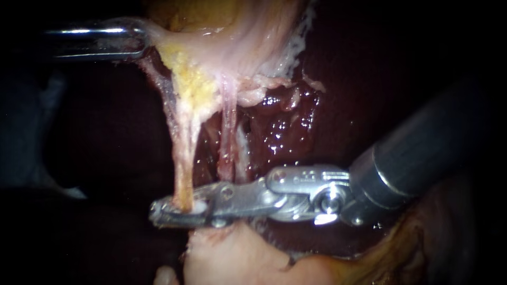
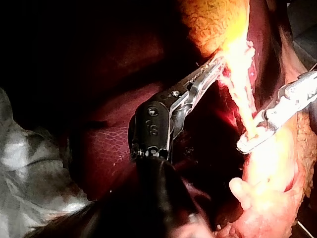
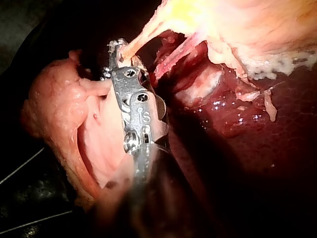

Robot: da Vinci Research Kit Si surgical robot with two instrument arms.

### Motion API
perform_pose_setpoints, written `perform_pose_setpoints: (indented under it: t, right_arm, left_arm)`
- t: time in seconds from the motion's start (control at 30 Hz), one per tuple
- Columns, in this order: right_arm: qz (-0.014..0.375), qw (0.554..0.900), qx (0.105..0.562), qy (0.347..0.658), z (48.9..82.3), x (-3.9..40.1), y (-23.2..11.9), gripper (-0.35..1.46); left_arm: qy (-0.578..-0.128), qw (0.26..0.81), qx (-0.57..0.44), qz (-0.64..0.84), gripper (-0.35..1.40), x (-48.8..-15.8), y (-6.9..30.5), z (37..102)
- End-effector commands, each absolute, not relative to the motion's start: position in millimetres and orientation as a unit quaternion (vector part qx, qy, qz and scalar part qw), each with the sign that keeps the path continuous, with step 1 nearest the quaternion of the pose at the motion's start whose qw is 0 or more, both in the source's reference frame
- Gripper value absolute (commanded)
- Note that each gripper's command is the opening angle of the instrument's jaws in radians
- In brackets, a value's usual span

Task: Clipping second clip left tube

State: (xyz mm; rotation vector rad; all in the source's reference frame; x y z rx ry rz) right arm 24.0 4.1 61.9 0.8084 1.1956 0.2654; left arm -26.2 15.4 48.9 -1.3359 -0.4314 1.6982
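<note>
R instrument [image 1: 157,214]: shiny metal jaws tight around stringy pale left tube [image 1: 182,158].

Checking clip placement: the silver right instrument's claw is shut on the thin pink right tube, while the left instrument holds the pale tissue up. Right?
No. The endoscope view shows the silver right instrument with claw shut on the thicker yellowish left tube, not the thin pink right tube. The left instrument does hold the pale tissue.

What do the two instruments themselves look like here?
The right instrument has a dark grey round shaft, a shiny silver wrist with round pins, and long, slim silver jaws. The left instrument has a dark shaft and a black wrist housing, with narrow silver jaws, toothed along the edge.
</note>
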Motion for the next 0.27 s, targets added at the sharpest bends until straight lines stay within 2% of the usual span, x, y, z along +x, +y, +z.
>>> perform_pose_setpoints:
  t: [0.03, 0.2, 0.27]
  right_arm:
    - [0.122, 0.743, 0.37, 0.544, 62.0, 23.9, 4.1, -0.35]
    - [0.123, 0.742, 0.374, 0.543, 62.3, 23.8, 4.3, -0.35]
    - [0.126, 0.749, 0.353, 0.546, 62.5, 23.7, 4.4, -0.04]
  left_arm:
    - [-0.175, 0.452, -0.541, 0.688, -0.35, -26.2, 15.4, 48.9]
    - [-0.175, 0.452, -0.541, 0.688, -0.35, -26.2, 15.4, 49.0]
    - [-0.175, 0.452, -0.541, 0.688, -0.35, -26.2, 15.4, 49.0]
